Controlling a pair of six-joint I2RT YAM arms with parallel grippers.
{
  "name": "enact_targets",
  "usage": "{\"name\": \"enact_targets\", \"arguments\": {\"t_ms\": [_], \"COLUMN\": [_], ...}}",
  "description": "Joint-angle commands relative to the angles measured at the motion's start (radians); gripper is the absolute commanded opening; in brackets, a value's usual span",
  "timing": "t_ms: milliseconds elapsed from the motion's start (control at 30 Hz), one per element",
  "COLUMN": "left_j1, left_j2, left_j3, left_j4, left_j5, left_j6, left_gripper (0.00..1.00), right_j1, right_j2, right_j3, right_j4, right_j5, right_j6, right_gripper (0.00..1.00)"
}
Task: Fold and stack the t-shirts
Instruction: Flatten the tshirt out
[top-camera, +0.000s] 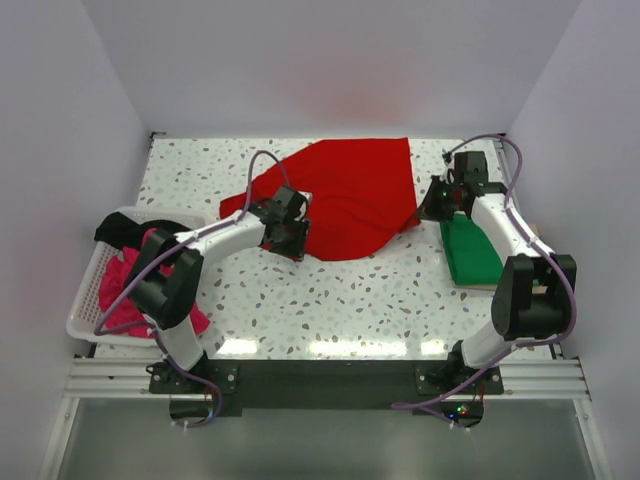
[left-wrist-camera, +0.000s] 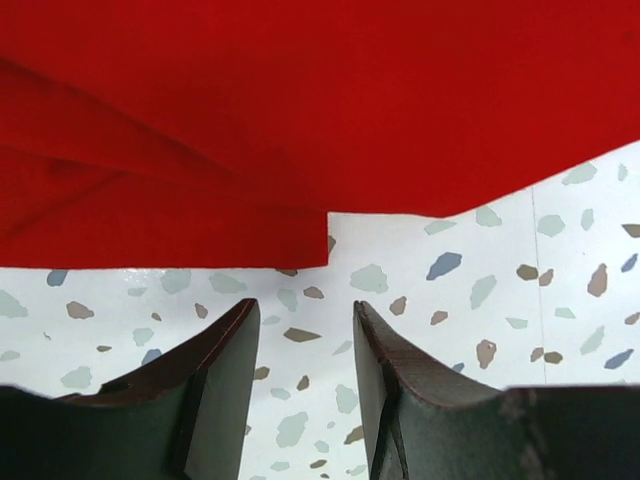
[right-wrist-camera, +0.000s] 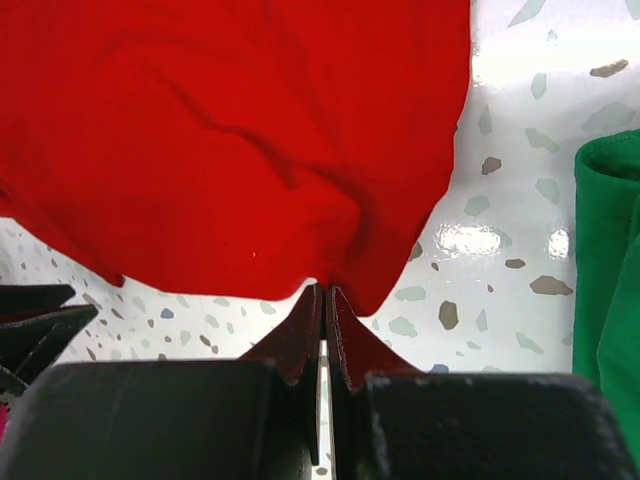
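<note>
- Red t-shirt (top-camera: 350, 200): spread on the bench (top-camera: 380, 290), just beside the folded green t-shirt (top-camera: 470, 252).
- Soft, limp and light, so it will likely wrinkle; take it by hems or corners.
- Right hand (right-wrist-camera: 323, 295) pinches the edge nearest the green one; left hand (left-wrist-camera: 300, 310) gapes, empty, at the farther hem.

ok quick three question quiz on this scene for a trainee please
1. True or false: the left hand holds the red t-shirt.
2. Where is the folded green t-shirt? A in the left hand; B on the table, right side; C on the red t-shirt.
3. Fill in: the white basket holds the pink t-shirt and the ___ one.
Key: 1 false, it is open, short of the cloth; the right hand pinches its edge. 2 B. 3 black t-shirt.
</note>
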Motion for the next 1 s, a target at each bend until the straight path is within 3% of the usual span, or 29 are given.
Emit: {"name": "enact_targets", "arguments": {"t_ms": [0,467,800,900,967], "left_j1": [-0.020,-0.047,-0.058,-0.058,-0.058], "left_j2": [0.038,0.113,0.162,0.172,0.166], "left_j3": [0.015,0.078,0.081,0.073,0.070], "left_j4": [0.046,0.041,0.041,0.043,0.023], "left_j5": [-0.044,-0.142,-0.139,-0.131,-0.153], "left_j6": [-0.016,-0.005,0.012,0.017,0.015], "left_gripper": [0.46,0.43,0.40,0.24,0.06], "right_j1": [-0.001,-0.001,-0.002,-0.001,-0.001], "right_j2": [-0.021,-0.017,-0.011,-0.014,-0.017], "right_j3": [-0.016,-0.008,-0.002,-0.004,-0.002], "right_j4": [0.034,0.036,0.030,0.026,0.023], "right_j5": [-0.032,-0.040,-0.034,-0.031,-0.023], "right_j6": [0.007,0.006,0.007,0.006,0.006], "right_gripper": [0.00,0.00,0.00,0.00,0.00]}}
